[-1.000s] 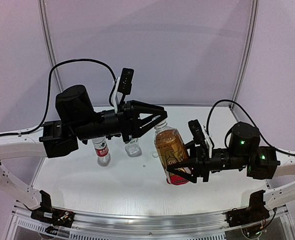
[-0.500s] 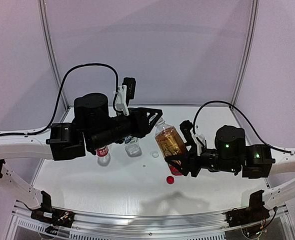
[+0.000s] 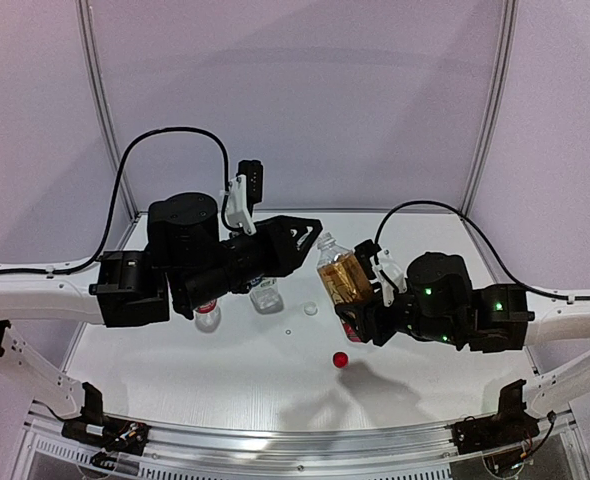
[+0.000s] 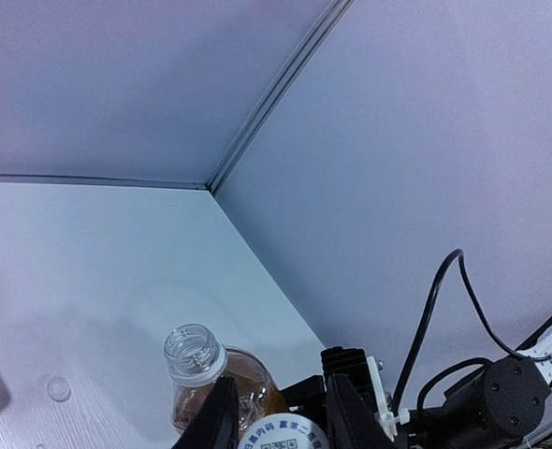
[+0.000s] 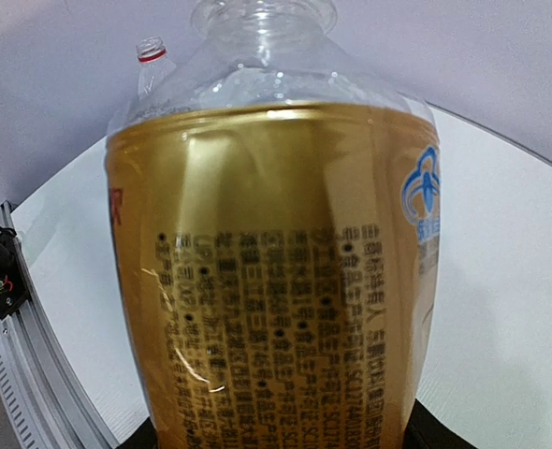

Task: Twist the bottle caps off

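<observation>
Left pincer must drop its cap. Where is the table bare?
The blue-and-white cap in the left pincer could go near-left, on bare table between the red-label bottle and the front rail, or right of the red cap. Crowded: the middle: clear bottle, white cap, and the amber bottle in the right pincer.

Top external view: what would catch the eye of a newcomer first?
The amber bottle stands out at centre right, tilted with its neck open and gripped around its lower body by the right tool. Just left of its neck, the left tool is shut on a blue-and-white cap. A red cap lies alone on the white table, nearer the arm bases.
</observation>
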